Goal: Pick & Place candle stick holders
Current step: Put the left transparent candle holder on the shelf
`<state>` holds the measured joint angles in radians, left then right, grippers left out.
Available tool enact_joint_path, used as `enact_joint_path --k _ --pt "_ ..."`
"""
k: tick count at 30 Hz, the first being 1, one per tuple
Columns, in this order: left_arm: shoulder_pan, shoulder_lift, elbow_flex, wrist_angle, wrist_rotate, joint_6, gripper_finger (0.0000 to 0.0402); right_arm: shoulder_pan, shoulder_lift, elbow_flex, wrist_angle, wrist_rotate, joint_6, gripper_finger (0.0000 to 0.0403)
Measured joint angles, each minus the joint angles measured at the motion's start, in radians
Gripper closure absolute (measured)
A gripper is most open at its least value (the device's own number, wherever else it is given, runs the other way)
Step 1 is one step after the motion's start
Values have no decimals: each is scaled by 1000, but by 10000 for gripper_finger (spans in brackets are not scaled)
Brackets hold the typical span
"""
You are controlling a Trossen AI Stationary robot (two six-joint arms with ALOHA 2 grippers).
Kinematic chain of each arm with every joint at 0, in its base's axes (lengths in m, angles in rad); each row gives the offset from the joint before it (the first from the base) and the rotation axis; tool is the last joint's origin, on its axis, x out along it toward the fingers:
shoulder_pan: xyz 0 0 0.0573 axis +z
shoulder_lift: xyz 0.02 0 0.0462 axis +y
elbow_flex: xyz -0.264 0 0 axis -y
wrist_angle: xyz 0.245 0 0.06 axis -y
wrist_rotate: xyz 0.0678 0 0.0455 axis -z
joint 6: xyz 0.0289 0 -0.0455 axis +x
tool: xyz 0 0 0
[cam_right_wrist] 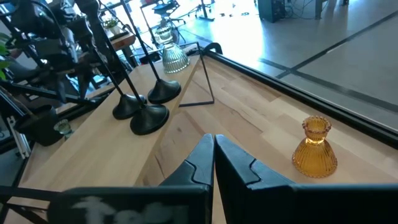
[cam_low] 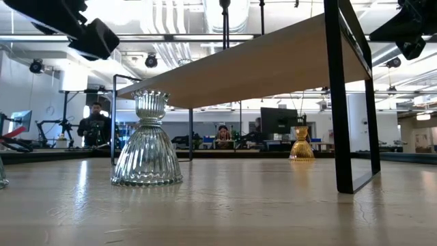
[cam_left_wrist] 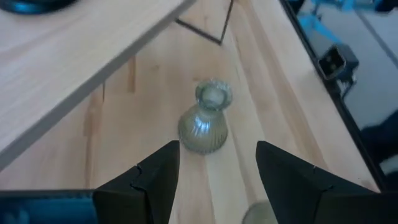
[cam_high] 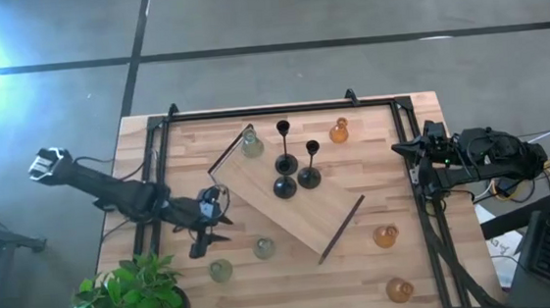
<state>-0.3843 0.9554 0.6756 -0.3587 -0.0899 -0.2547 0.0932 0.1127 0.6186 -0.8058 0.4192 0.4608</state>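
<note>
Jaws: left gripper [cam_left_wrist: 217, 165] spread, holding nothing; right gripper [cam_right_wrist: 213, 155] pressed together.
Left hovers at the surface's [cam_high: 265, 283] 8 o'clock, green holder [cam_left_wrist: 205, 118] just ahead; three black holders [cam_high: 286, 168] on the board [cam_high: 329, 214].

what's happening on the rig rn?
Candle holder sorting, midway. The left hand is open over the table's left side, lined up on a pale green glass holder standing on the table beside the raised wooden board. On the board: three black holders and one green holder. The amber holders are all off the board. The right hand is shut, parked at the right edge.
</note>
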Motion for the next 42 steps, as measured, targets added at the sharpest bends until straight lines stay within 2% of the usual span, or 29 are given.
enact_joint_path --k 6,10,20,31,42 --pt "-74 -27 -121 198 -124 -80 186 0 0 0 0 0 0 394" --pt "-107 -33 -202 333 -172 -92 186 0 0 0 0 0 0 394" --pt "-111 37 -354 601 -177 -27 186 0 0 0 0 0 0 394" --pt "-110 201 -368 735 -172 101 186 0 0 0 0 0 0 394" --pt "-107 365 -350 933 -166 123 186 0 0 0 0 0 0 394"
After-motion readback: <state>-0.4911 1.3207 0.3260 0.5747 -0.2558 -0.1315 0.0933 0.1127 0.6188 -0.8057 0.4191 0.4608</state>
